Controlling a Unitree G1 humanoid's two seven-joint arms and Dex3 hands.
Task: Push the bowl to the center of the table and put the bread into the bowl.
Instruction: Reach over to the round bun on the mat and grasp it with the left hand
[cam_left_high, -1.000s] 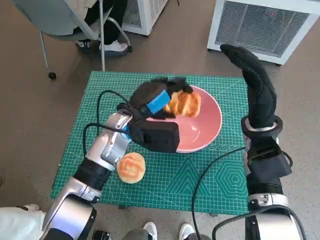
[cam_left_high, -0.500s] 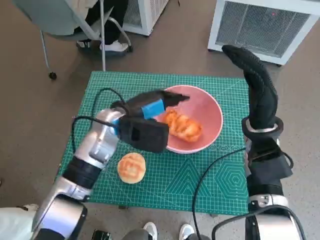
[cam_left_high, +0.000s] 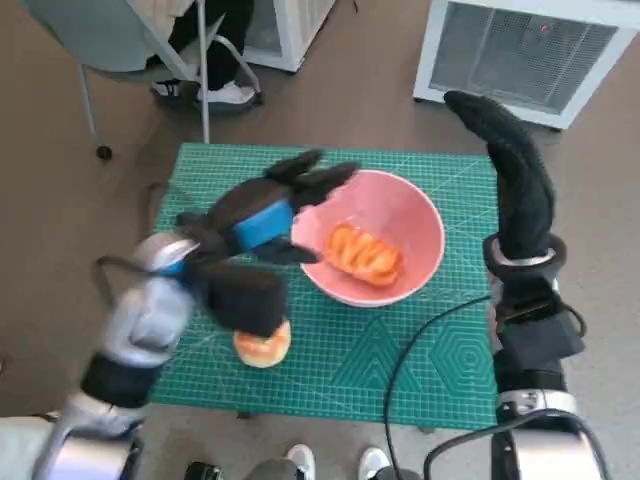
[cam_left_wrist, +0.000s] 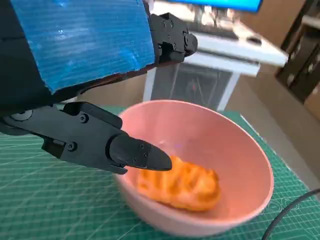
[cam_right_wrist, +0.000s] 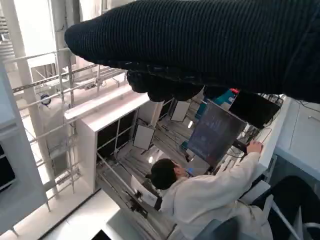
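Golden-brown and round, a bread bun (cam_left_high: 262, 345) lies on the green cutting mat (cam_left_high: 400, 370) in the lower left of the head view, partly hidden under the left forearm's dark wrist block. This is probably the piece still to be moved, and the coming move turns on it: it sits toward the near edge of the mat, below and slightly left of the left hand (cam_left_high: 262, 222), and just outside the near-left rim of the pink bowl (cam_left_high: 420, 215). The left hand is by far the nearer one; a reach for the bun would go down toward the lower edge of the frame, away from the bowl.

The left hand hovers at centre-left of the head view, fingers spread and holding nothing, their tips over the bowl's left rim. The left wrist view agrees: a bare fingertip (cam_left_wrist: 145, 156) points across the rim with nothing pinched.

Just beyond, the bowl stands a little right of the mat's middle. Inside it lies an orange, ridged, oblong bread roll (cam_left_high: 363, 251), its long axis running from upper left to lower right in the head view.

Farther off, at the right edge of the frame, the right hand (cam_left_high: 510, 160) in its knitted glove stands raised past the mat's far right corner, well apart from the bowl. It seems empty with fingers extended, though the right wrist view shows too little to be sure.
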